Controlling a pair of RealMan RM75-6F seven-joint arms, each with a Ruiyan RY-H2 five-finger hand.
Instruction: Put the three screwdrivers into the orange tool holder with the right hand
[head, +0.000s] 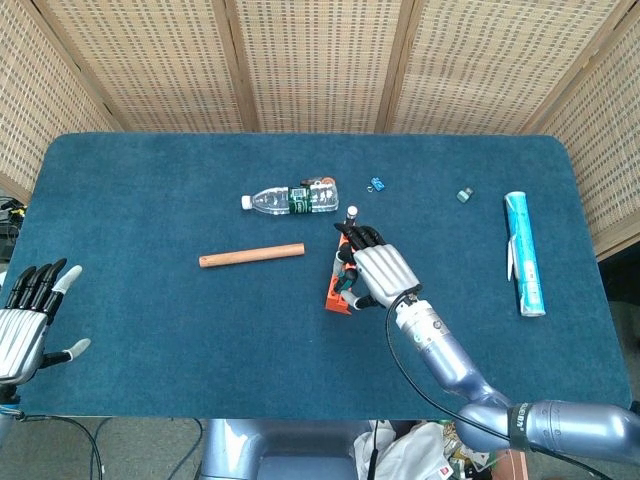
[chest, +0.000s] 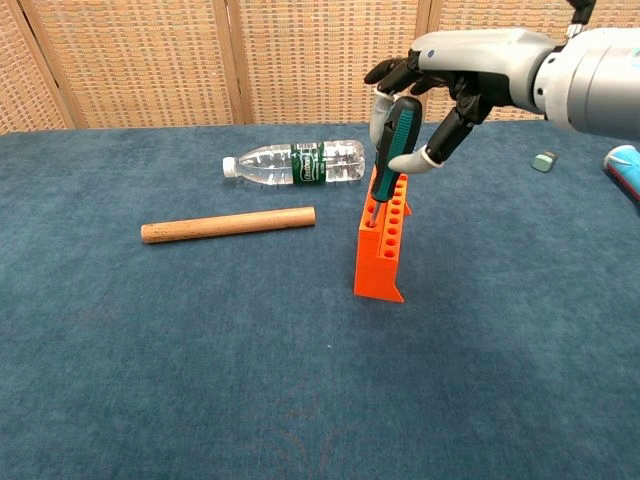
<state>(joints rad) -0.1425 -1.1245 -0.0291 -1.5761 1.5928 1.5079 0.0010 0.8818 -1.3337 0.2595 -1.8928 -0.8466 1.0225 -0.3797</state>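
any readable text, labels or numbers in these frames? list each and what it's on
None can be read.
Water bottle: dark green label with pale marks, too blurred to read.
Light blue tube at the table's right: no legible print at this size.
Orange tool holder: no markings visible.
Screwdriver in the right robot hand: no text visible on the handle.

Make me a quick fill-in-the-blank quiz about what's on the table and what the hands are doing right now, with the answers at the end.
1. The right hand holds a screwdriver over the ______ tool holder.
2. The water bottle lies on its ______ behind the holder.
3. The wooden dowel lies to the ______ of the holder in the chest view.
4. The left hand, at the table's edge, holds ______.

Answers: orange; side; left; nothing
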